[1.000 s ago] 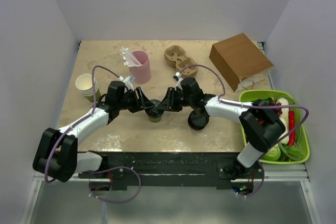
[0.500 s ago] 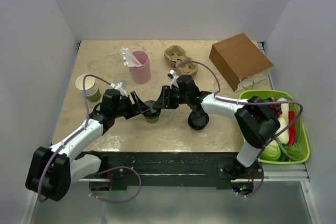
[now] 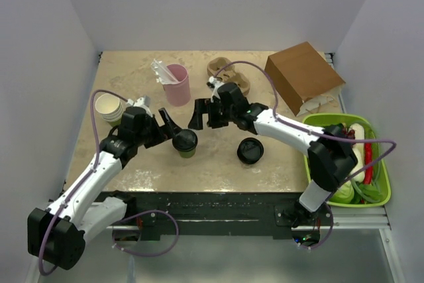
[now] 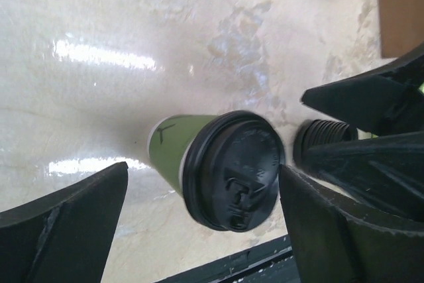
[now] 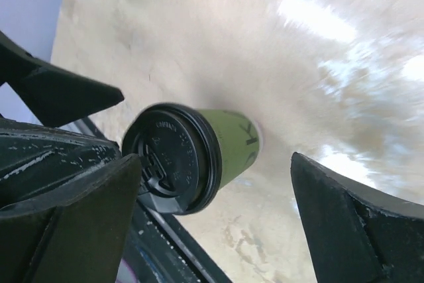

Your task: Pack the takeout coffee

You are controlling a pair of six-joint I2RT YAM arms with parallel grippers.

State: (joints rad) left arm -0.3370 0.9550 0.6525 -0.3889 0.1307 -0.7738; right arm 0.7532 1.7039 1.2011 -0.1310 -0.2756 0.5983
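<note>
**Both pincers open, lidded coffee cup standing free on the tabletop**

The takeout coffee (image 3: 185, 142), a green paper cup under a round black lid, stood upright on the beige tabletop (image 3: 126, 71), a little left of centre. The left pincer (image 3: 167, 128) sat just to the cup's left with its jaws spread wide. In the left wrist view the cup (image 4: 218, 170) showed between the two fingers with a gap on either side, so nothing was gripped. The right pincer (image 3: 202, 115) hung behind and slightly right of the cup, also wide open and holding nothing. Its wrist camera looked down on the lid (image 5: 173, 157) between the parted fingers.

A stack of round black lids stood to the cup's right, apart from it. Farther back stood a pink cup (image 3: 177, 85) and a cardboard cup carrier (image 3: 228, 71). A stack of white paper cups (image 3: 108, 107) stood at the left edge. A brown paper bag (image 3: 303, 77) lay on its side at the back right, with a green basket (image 3: 311, 124) of vegetables nearer, along the right edge.
</note>
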